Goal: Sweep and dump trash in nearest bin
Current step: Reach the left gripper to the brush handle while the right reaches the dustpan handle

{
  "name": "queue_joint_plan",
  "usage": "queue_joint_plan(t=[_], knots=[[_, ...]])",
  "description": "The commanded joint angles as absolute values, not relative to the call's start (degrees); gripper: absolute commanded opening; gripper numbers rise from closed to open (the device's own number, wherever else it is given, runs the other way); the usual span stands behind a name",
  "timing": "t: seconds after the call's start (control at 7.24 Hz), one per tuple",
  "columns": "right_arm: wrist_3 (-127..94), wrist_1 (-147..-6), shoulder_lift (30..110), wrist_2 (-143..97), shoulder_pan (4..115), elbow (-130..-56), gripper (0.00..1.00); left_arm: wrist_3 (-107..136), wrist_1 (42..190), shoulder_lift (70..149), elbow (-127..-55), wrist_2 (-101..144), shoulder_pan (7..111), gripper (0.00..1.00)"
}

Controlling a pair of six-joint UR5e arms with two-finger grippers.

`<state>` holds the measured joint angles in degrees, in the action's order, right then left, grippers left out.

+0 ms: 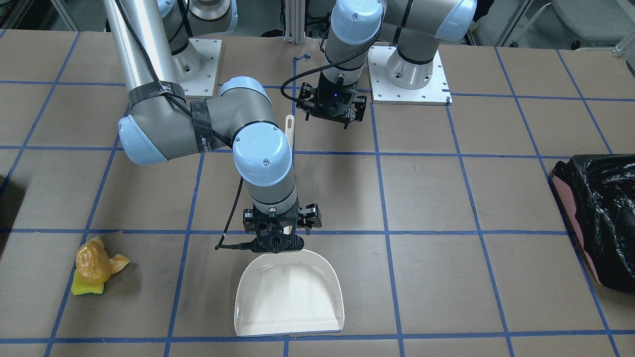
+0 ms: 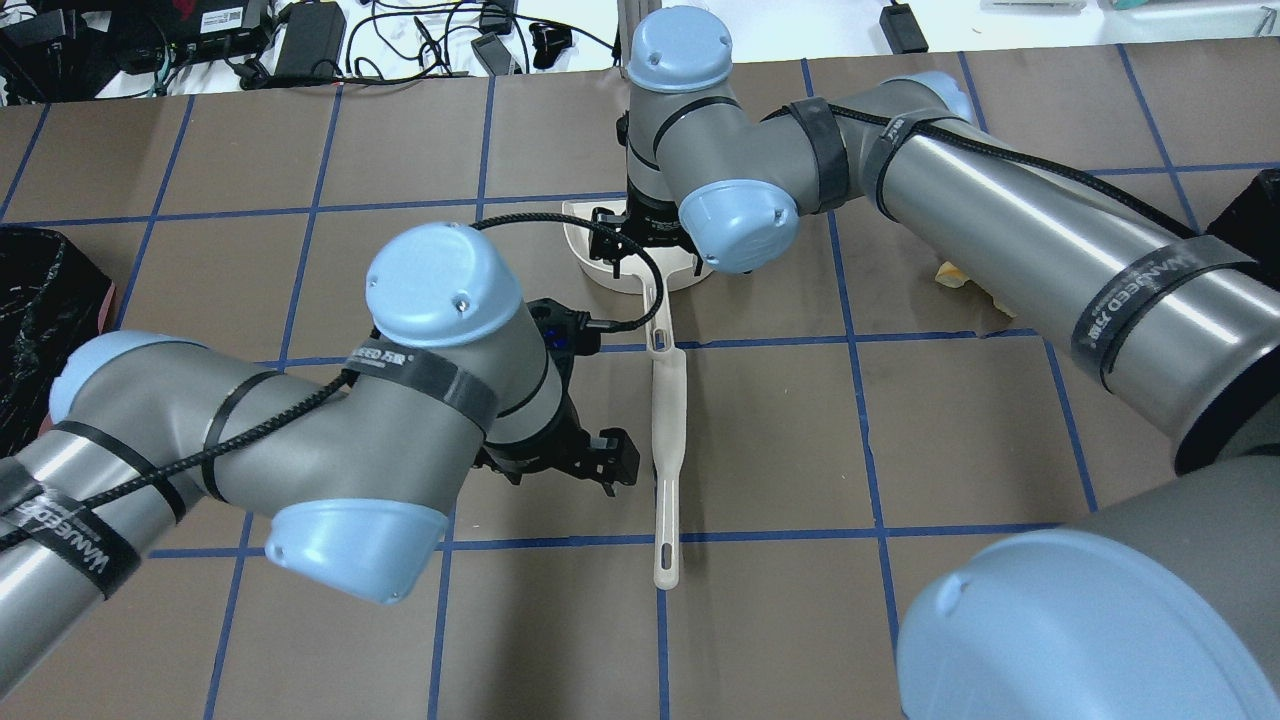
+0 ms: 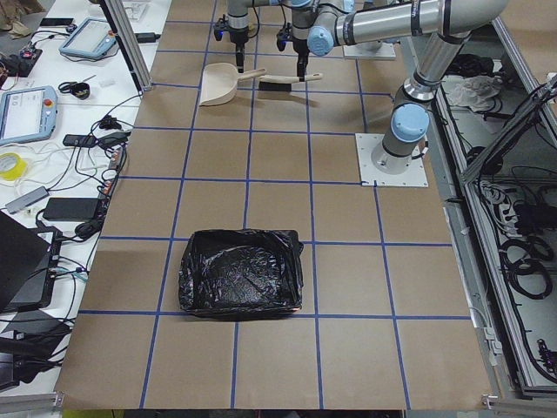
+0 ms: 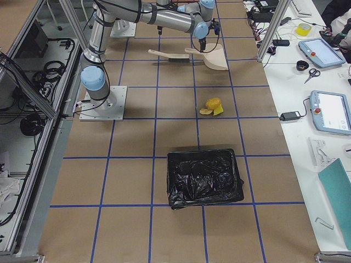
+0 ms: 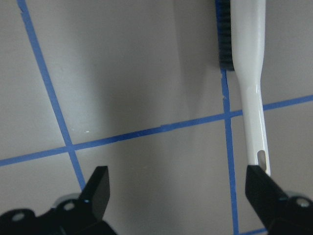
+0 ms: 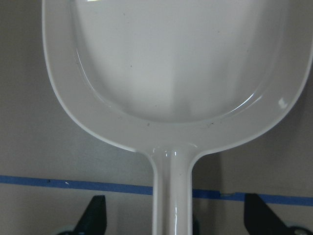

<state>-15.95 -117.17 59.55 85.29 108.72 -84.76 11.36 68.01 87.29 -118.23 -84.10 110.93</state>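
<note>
A white dustpan [image 1: 290,297] lies flat on the table, its handle pointing toward the robot. My right gripper [image 1: 279,242] hangs over that handle, and in the right wrist view [image 6: 178,215] the handle [image 6: 171,191] runs between my wide-open fingers. A white brush [image 2: 668,440] with dark bristles lies in line behind the dustpan. My left gripper [image 2: 598,468] is open beside the brush's handle end [image 5: 258,142], which lies close to one fingertip [image 5: 264,193]. The trash, a crumpled yellow-orange wad [image 1: 94,265], sits apart on the robot's right side.
A bin lined with a black bag [image 1: 603,218] stands at the table's end on my left, also in the exterior left view [image 3: 242,272]. Another black-bagged bin [image 4: 204,176] stands at the right end, nearer the trash [image 4: 213,106]. Blue tape lines grid the brown tabletop.
</note>
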Motion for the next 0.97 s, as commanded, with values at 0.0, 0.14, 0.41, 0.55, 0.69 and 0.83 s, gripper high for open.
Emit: queue_joint_plan(t=[0.0,0.14,0.41,0.55,0.69,0.83], knots=[[-14.3,-120.1,58.9,85.3,108.9,-88.0,1.00,18.0,65.8,88.1,-120.1,-83.2,114.1,1.00],[-12.6,-120.6,59.1,85.5,108.9,-88.8,0.99,18.5,64.4,88.9,-120.1,-83.3,116.3,1.00],[-13.1,-120.2,59.2,85.3,109.3,-89.5,0.95,20.4,61.1,91.3,-120.1,-82.2,117.3,0.99],[-13.2,-120.1,59.2,85.4,109.4,-89.5,0.88,20.5,59.8,92.3,-120.1,-82.1,118.0,0.98],[-13.2,-119.9,59.2,85.4,109.4,-89.5,0.83,20.7,58.5,93.5,-120.1,-82.1,119.5,0.98],[-13.2,-119.9,59.2,85.4,109.4,-89.5,0.78,20.7,57.0,95.0,-120.1,-82.1,120.3,0.98]])
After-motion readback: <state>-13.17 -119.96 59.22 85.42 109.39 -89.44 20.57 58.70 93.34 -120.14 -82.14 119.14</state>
